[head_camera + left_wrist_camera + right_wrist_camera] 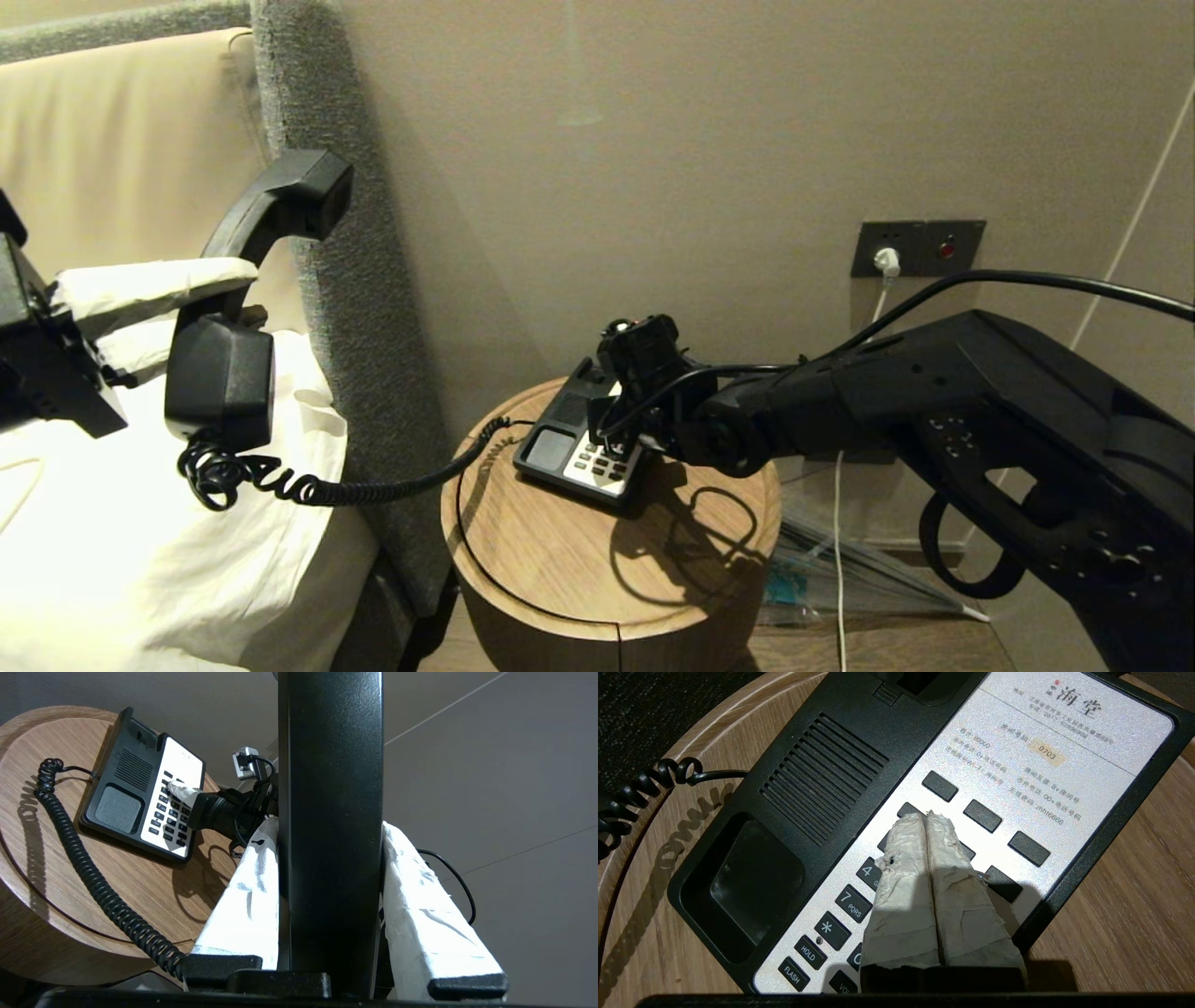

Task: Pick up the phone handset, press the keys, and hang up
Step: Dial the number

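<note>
A: Where does the phone sit on the round wooden counter (560,560)?

B: The phone base (560,439) sits toward the back of the counter, near the wall, with bare wood all round the front and a groove ringing the top just inside the rim. The upholstered bed headboard (364,308) stands close on the counter's left.

A: And the right claw?

B: The right claw (927,817) has its two tape-wrapped fingers (901,877) pressed together, nothing between them, tips down on the keys (938,785) in the upper rows of the cream faceplate. The right arm reaches in low from the right, over the counter's far right edge.

A: The phone handset?

B: The phone handset (247,308) is up off the base, well to the left over the bed (140,560), upright, clamped at its middle in the left claw (327,961); white wrapped fingers (243,905) grip either side of the black shaft.

A: Anything in the way?

B: The coiled cord (308,485) sags from the handset's lower end, crosses the gap past the headboard and lands on the counter's left rim, running to the base. Behind, a wall socket (920,247) holds a white plug, its cable dropping beside the counter. A clear plastic bag (822,569) lies on the floor to the right.
</note>
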